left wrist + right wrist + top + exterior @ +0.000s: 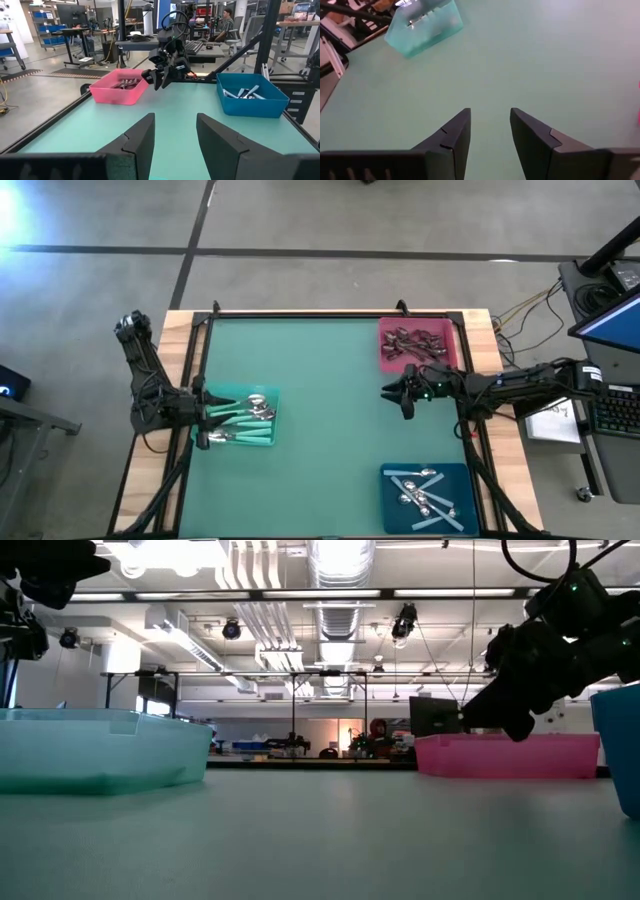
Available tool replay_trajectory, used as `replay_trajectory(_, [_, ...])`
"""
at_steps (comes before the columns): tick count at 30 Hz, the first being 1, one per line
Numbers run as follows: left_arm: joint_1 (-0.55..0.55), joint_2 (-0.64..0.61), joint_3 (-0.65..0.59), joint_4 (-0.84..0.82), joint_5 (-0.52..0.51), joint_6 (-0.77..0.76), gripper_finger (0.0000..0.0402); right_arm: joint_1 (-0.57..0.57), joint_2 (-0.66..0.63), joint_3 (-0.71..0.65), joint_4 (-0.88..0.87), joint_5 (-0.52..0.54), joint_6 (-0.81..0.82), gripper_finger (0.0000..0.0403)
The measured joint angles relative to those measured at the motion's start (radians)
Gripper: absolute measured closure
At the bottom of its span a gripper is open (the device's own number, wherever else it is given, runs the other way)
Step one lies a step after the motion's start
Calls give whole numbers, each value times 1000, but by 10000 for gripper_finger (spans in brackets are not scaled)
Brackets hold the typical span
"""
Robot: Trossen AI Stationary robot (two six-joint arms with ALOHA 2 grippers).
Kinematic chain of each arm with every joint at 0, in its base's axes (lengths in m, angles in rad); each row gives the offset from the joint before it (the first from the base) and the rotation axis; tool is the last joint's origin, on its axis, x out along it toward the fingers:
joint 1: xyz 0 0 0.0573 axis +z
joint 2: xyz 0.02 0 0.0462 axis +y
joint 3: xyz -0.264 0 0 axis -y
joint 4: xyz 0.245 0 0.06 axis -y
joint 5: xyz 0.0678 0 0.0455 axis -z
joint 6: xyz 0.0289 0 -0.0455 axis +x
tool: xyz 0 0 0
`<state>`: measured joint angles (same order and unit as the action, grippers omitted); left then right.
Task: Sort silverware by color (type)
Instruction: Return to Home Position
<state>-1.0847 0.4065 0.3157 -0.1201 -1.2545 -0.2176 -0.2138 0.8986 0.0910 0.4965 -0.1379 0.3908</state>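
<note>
Spoons lie sorted in three bins. Teal-handled ones (245, 420) fill the teal bin (262, 392) at the table's left. Dark metal ones (412, 340) sit in the pink bin (385, 355) at the far right. Pale blue ones (425, 490) rest in the blue bin (392, 505) at the near right. My left gripper (200, 415) hovers at the teal bin's left edge, open and empty; its fingers (175, 135) point across the table. My right gripper (390, 393) hangs above the mat just near of the pink bin, open and empty, also shown in its wrist view (490, 127).
The green mat (320, 420) between the bins lies bare. A dark frame rail (330, 313) runs round the table's edge. Beyond the right edge stand a keyboard and screen (612, 330). A person (227, 22) sits in the room behind the table.
</note>
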Motion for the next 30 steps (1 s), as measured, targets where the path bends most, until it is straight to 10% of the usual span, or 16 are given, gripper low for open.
replay_trajectory(10, [0, 3, 0, 0, 0, -3, 272, 0, -25, -6, -6, 0, 3, 278])
replay_trajectory(30, [0, 8, 0, 7, 0, 7, 272, -3, -648, -79, -286, 7, 2, 268])
